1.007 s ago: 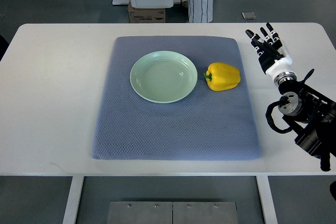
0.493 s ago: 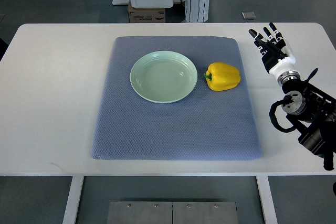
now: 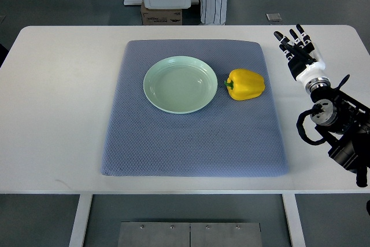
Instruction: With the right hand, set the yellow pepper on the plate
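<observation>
My right hand [image 3: 299,53], black fingers spread and holding nothing, is over the smooth white desk [image 3: 58,114]. The glossy yellow pepper [image 3: 245,84] lies on the textured grey-blue mat [image 3: 191,143], just beside the round pale green plate [image 3: 180,84].

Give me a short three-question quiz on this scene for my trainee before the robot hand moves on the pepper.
1. True or false: the yellow pepper already lies on the plate.
2. The right robot hand is: A) closed on the pepper; B) open, over bare table right of the grey mat; C) resting in the plate.
3. Fill in: the pepper's green stem points toward the ____.

Key:
1. False. It lies on the mat, just right of the plate.
2. B
3. plate
</observation>
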